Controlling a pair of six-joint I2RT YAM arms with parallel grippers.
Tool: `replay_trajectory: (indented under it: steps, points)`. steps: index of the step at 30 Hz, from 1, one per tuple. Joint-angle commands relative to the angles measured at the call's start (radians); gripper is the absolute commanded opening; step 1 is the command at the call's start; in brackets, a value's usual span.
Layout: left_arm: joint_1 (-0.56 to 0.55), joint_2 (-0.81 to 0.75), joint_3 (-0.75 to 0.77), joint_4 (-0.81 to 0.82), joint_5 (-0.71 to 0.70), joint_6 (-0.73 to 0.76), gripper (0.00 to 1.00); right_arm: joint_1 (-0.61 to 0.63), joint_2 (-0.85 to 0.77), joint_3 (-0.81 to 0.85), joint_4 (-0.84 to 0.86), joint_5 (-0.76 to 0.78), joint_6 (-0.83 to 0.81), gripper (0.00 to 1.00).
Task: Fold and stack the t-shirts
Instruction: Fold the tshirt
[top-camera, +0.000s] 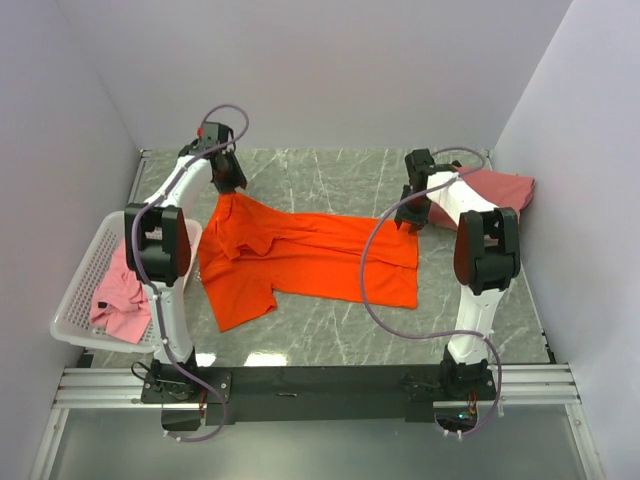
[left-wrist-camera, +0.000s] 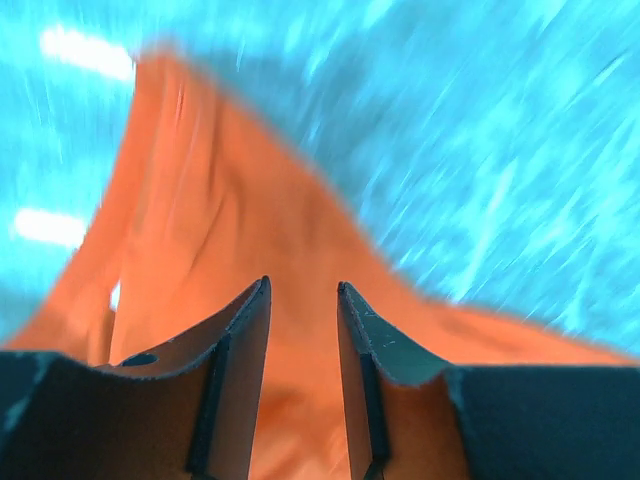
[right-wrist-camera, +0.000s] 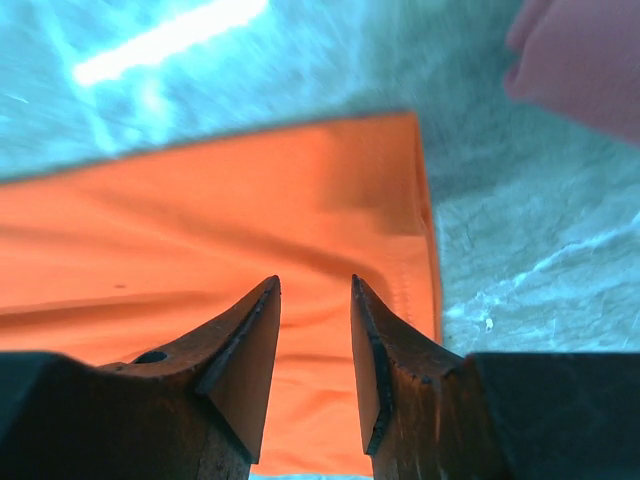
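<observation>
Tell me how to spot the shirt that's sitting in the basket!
Start at the grey marbled table and look to its left edge, where a white perforated basket sits. Inside lies a crumpled light pink t-shirt. It is the only shirt in a container: the bright orange t-shirt is spread across the middle, and the darker salmon-pink t-shirt sits in the far right corner.

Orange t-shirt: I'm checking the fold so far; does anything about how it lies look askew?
Yes. The orange t-shirt isn't flat: its far-left corner rises in a wrinkled peak at the left fingers, and one sleeve splays toward the near edge. Its right side lies smooth.
</observation>
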Motion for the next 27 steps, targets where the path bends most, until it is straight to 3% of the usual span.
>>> replay_trajectory:
  steps: [1, 13, 27]
  points:
    - [0.006, 0.093, 0.105, -0.026, -0.044, -0.005, 0.39, -0.005, 0.016, 0.081, -0.035, -0.004, -0.017, 0.42]
    - [0.036, 0.209, 0.087, -0.011, -0.05, -0.012, 0.36, -0.005, 0.148, 0.161, -0.075, 0.01, -0.018, 0.42]
    - [0.171, 0.147, -0.026, 0.049, -0.01, -0.025, 0.35, -0.052, 0.212, 0.163, -0.118, 0.05, -0.014, 0.32]
